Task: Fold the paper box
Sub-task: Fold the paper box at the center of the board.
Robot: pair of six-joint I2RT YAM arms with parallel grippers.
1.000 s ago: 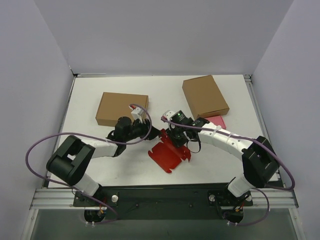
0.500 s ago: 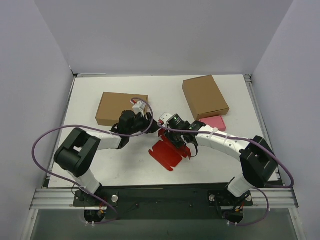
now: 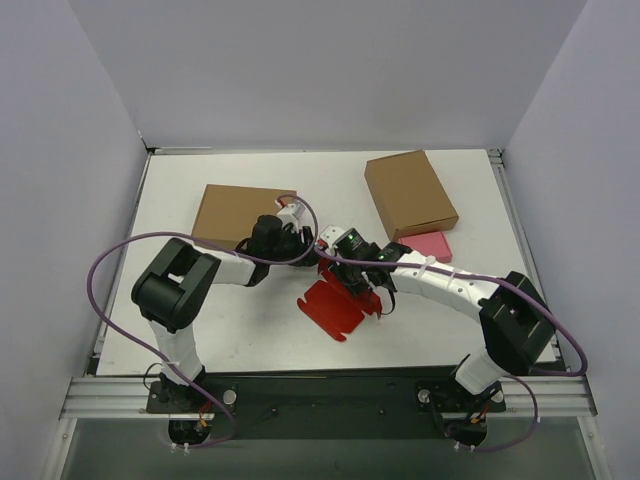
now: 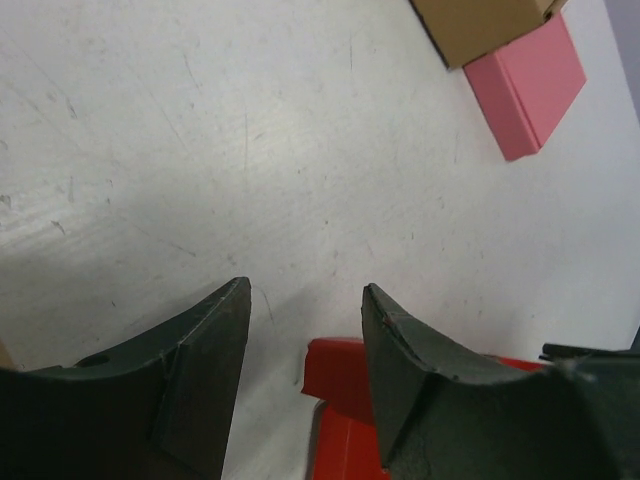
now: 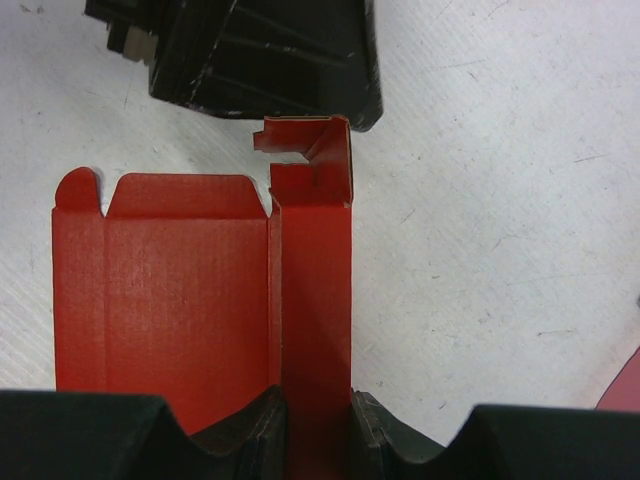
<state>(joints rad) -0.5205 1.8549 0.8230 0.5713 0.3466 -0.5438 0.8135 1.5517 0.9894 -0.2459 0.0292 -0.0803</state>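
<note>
Right end effector (image 5: 318, 415) pinches a raised panel of the red paper box (image 5: 180, 290), and the left end effector (image 4: 305, 300) is spread wide at that panel's far end.

The right end effector's fingers are closed narrowly on an upright red strip. The rest of the paper box lies flat and unfolded on the white worktop (image 3: 200, 320), beside the strip, with its creases and rounded tabs showing. The left end effector holds nothing, and the box's red edge sits just below the gap between its fingers. Beyond the paper box to the right lie a small closed pink box (image 3: 432, 244) and a closed brown box (image 3: 410, 192). A second brown box (image 3: 235, 212) lies beyond it to the left. What the three closed boxes contain cannot be seen.
</note>
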